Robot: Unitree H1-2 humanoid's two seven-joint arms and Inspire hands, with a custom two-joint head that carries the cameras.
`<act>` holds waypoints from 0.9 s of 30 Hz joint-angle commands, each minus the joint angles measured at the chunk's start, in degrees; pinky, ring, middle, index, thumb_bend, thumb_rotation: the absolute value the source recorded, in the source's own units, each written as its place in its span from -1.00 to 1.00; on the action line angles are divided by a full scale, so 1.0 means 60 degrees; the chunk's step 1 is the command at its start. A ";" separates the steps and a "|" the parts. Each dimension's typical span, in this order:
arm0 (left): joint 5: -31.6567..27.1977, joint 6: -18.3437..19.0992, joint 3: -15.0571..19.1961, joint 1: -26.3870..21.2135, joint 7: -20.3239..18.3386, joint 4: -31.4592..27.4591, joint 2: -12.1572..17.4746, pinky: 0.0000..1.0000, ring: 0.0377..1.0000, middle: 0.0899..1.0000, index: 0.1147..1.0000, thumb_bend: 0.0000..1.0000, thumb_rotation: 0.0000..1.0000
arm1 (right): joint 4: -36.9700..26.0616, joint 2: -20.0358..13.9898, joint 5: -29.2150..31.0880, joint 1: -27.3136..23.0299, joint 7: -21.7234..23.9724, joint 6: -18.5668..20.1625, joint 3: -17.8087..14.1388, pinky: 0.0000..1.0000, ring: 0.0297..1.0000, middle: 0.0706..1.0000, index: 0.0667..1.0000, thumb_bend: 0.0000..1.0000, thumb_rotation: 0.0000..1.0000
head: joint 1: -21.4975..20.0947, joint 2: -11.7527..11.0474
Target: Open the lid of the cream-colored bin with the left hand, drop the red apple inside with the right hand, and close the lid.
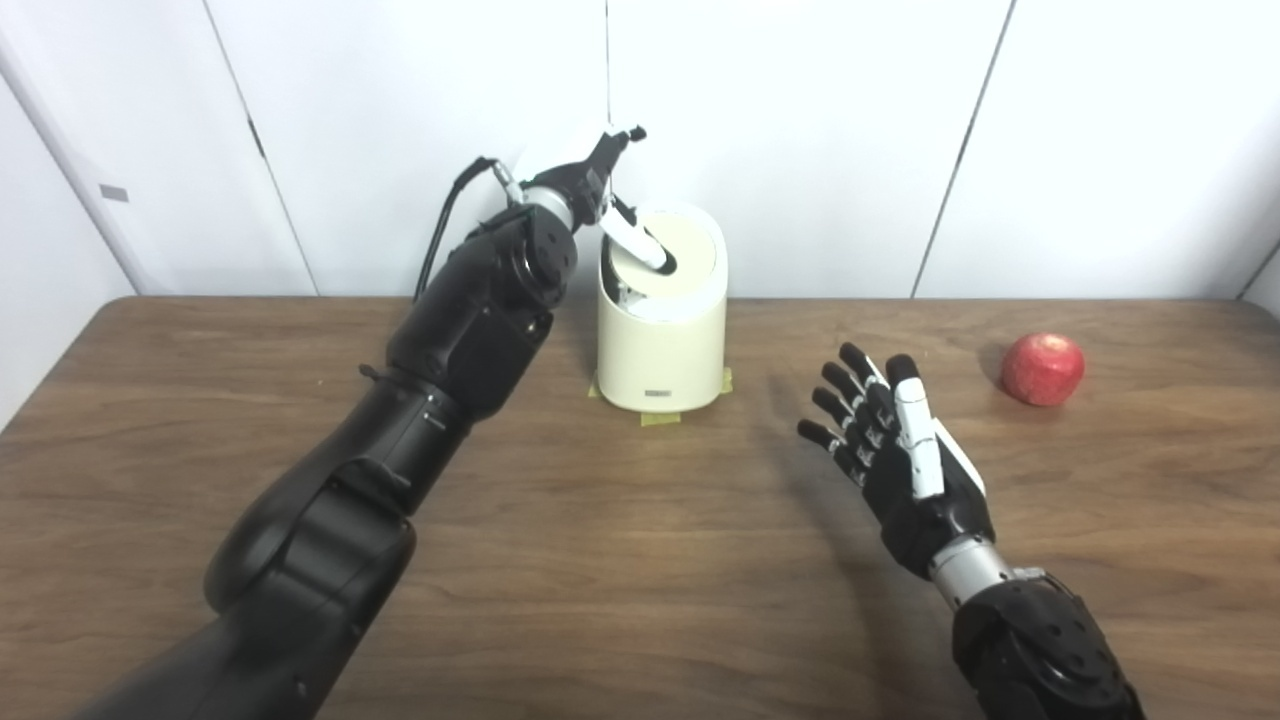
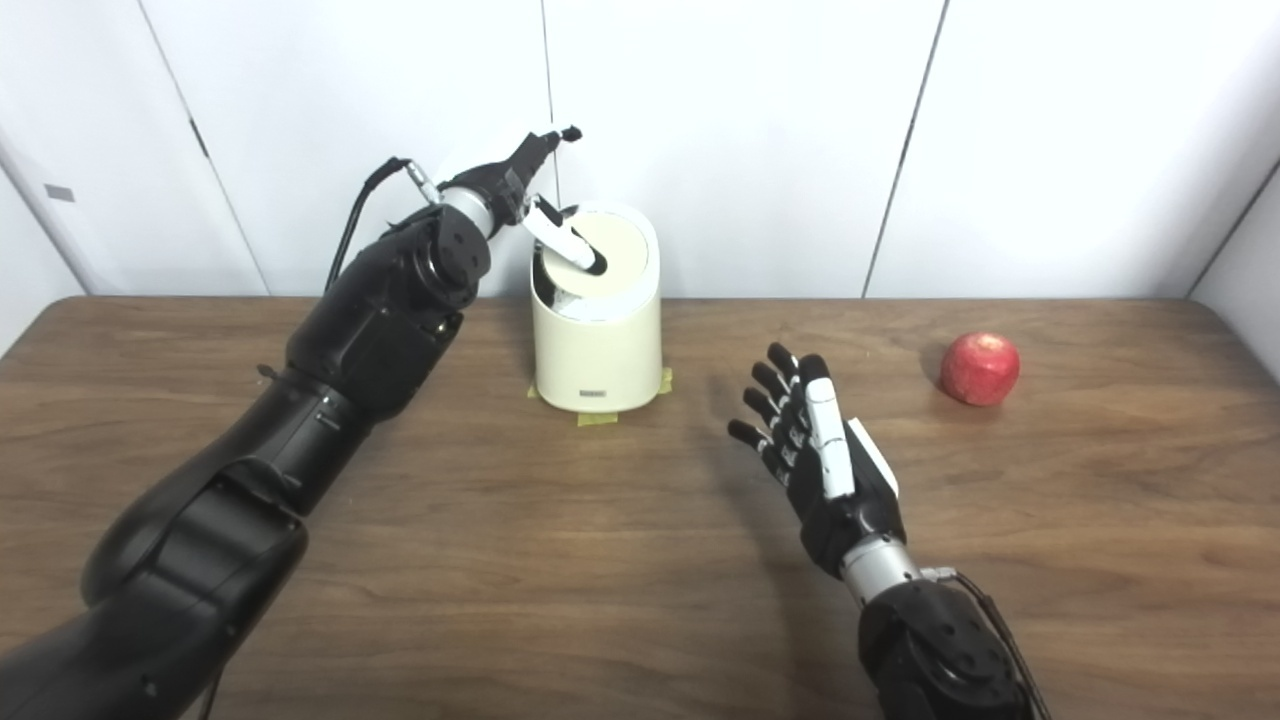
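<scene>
The apple (image 1: 1042, 369) lay at 2 o'clock from the spread, empty right hand (image 1: 900, 450), while the left hand (image 1: 610, 195), fingers apart, pressed the lid (image 1: 680, 262).

Left hand (image 1: 605, 190) raised, right hand (image 1: 900, 450) (fingers spread) open.

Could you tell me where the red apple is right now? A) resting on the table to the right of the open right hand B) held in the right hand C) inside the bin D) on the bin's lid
A: the red apple rests on the table, apart from the empty, open right hand.
</scene>
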 commanded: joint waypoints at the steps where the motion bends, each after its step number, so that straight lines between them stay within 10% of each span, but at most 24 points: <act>1: 0.0348 -0.0226 -0.0125 -0.0645 0.0246 0.0008 0.0153 0.45 0.77 0.96 0.88 0.88 -1.00 | -0.0475 0.0074 -0.0036 -0.0349 -0.0021 -0.0318 -0.0032 0.75 0.92 0.95 0.96 0.05 1.00 | 0.0016 0.0004; 27: 0.3239 -0.1013 -0.2659 -0.0815 -0.1200 -0.0362 0.0888 0.88 0.82 0.85 0.86 0.98 -0.97 | -0.0675 0.0122 -0.0027 -0.0371 -0.0046 -0.0234 -0.0148 0.71 0.90 0.94 0.95 0.07 0.97 | -0.0072 0.0118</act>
